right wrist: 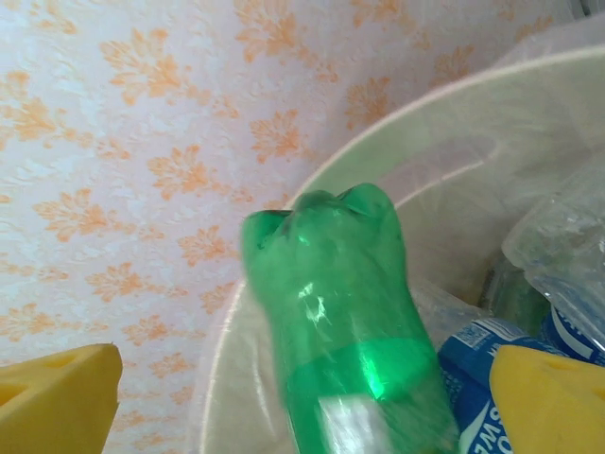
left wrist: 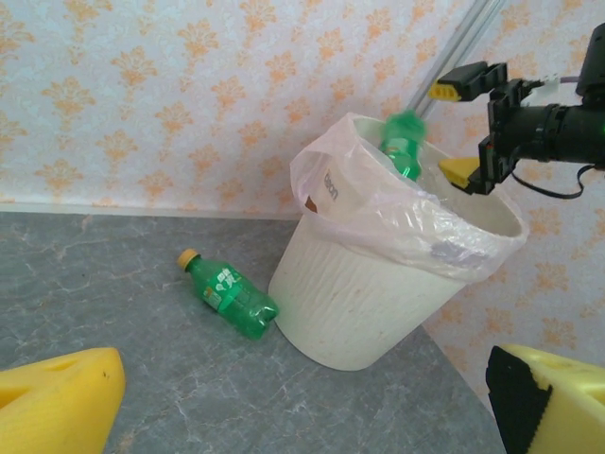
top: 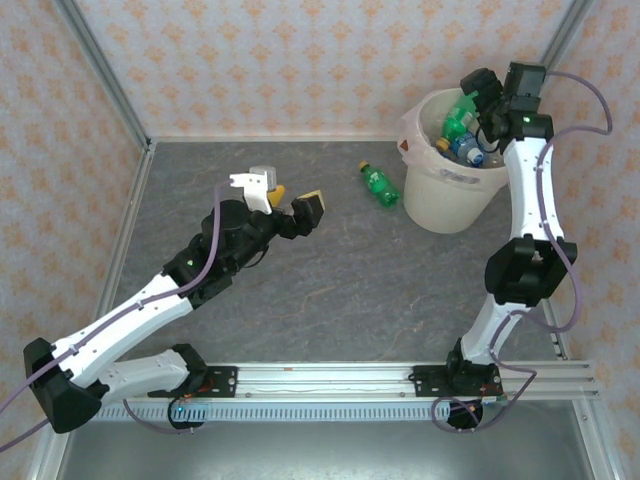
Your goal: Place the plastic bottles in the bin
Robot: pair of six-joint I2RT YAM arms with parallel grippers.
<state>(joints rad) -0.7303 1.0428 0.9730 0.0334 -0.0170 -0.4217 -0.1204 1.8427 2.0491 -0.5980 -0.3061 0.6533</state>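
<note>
Right claw [left wrist: 454, 128] wide, green plastic bottle [right wrist: 340, 331] loose over round cream plastic bin [top: 445, 200], upper right | left claw [top: 290, 200] wide, empty | next: lift straight, clear rim

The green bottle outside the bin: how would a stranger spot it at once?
Find the big cream-white bin at the far right of the grey table. Just left of its base one green bottle lies on its side. Unlike the other bottles, heaped inside the bin, it lies on the table, with a yellow cap.
</note>
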